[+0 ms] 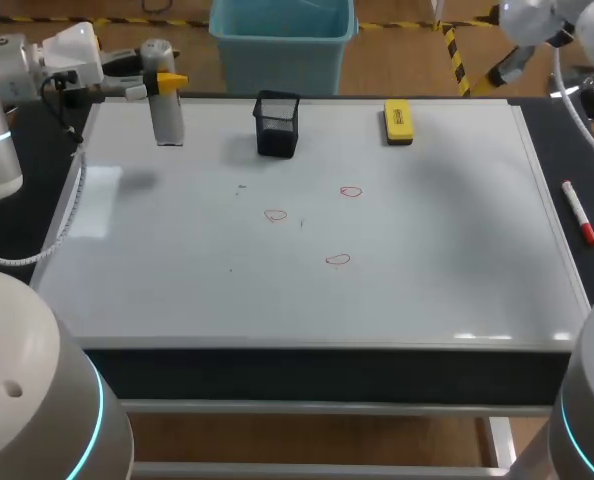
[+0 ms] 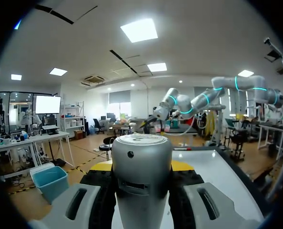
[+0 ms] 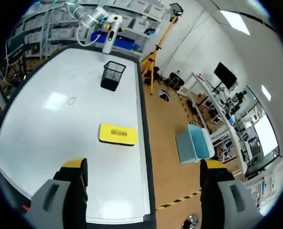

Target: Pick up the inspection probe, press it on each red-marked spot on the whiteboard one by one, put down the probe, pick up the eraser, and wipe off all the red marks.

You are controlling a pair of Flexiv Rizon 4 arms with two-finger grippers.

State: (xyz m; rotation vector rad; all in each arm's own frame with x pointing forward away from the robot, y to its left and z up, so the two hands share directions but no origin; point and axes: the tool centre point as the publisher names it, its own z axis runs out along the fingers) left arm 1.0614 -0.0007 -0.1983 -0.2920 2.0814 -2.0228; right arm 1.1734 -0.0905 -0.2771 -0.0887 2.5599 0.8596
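board (image 1: 427, 290) w/ 3 red marks (image 1: 275, 215) near side of cup (image 1: 277, 124) | eraser (image 1: 398, 121) R of cup | L claw (image 1: 165, 82) clamped on probe (image 1: 166, 115), L of cup | R claw (image 3: 144, 166) fingers wide apart, nothing held

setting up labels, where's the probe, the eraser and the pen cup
probe (image 1: 166, 118), head view, lower part of its silver body
eraser (image 1: 398, 121), head view, centre of its yellow top
pen cup (image 1: 277, 132), head view, its black mesh front wall
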